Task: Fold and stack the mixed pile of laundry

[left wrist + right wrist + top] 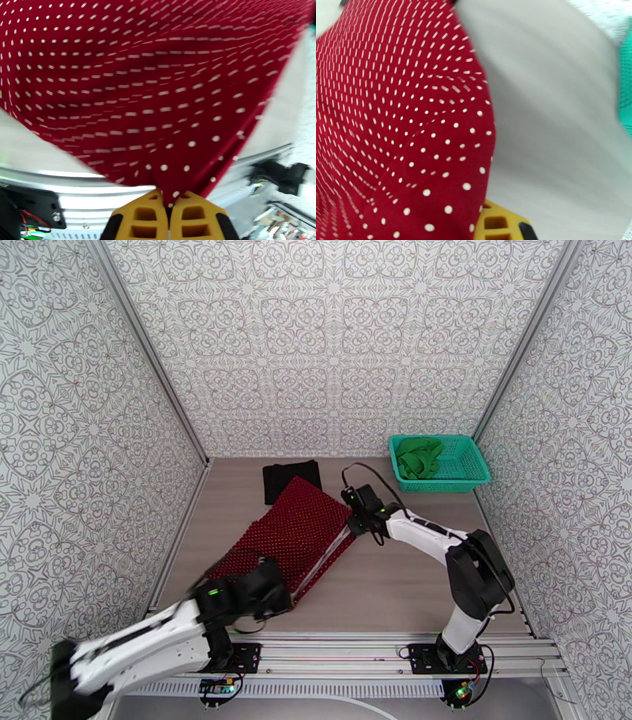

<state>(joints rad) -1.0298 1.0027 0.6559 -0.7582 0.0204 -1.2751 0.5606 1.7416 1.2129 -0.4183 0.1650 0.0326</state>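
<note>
Table: grey-brown top, enclosed by patterned walls on three sides.

Dark red dotted garment: the largest cloth, spread out left of centre on the table. Its right edge is drawn taut between the two grippers and is raised off the surface. Its far corner is seen over the near edge of the black garment; whether they touch cannot be told. From the left wrist the cloth is seen hanging in folds, and from the right wrist as a lifted sheet.

Teal mesh basket: placed at the far right corner of the table, well apart from the red cloth.

Green garment: bunched inside the basket, in its left half.

Black garment: laid flat as a small rectangle at the far centre-left.

Left gripper: yellow pads are pressed together with a near corner of the red cloth pinched between them. The arm is blurred from above.

Right gripper: closed on the far end of the same edge. One yellow pad is seen partly covered by the cloth.
</note>
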